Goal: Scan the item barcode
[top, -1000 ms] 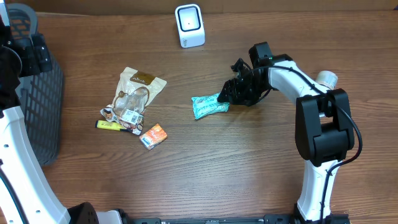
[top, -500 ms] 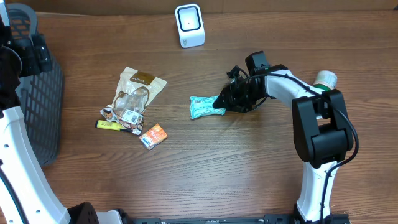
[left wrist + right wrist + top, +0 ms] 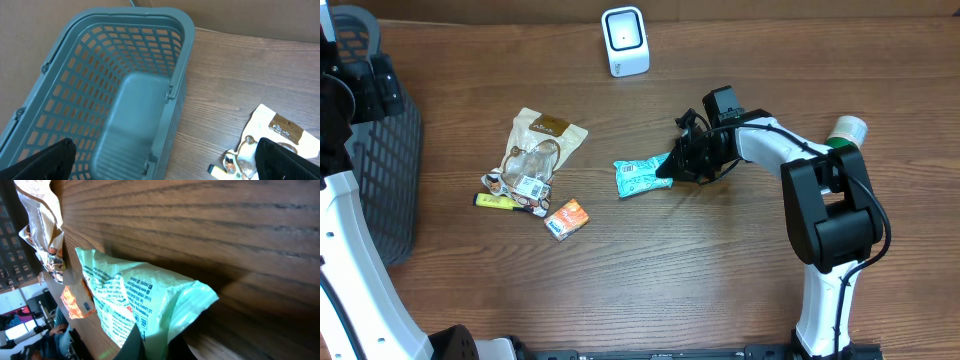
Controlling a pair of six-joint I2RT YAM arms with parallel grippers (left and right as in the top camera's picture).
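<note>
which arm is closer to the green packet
Right. The right arm has its jaws shut on the end of the green packet. The left arm, jaws open, is over the basket, far off at the table's left side.

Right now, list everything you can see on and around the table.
scanner: one, white, far edge, middle
packet: one, pale green, centre, one end pinched
pouch: one, beige, left of centre
small box: one, orange, nearer than the pouch
marker: one, yellow, by the pouch's near end
basket: one, grey-blue, left edge
table: one, brown wood
left fingers: wide open, over the basket, holding nothing
right fingers: shut on the packet
</note>
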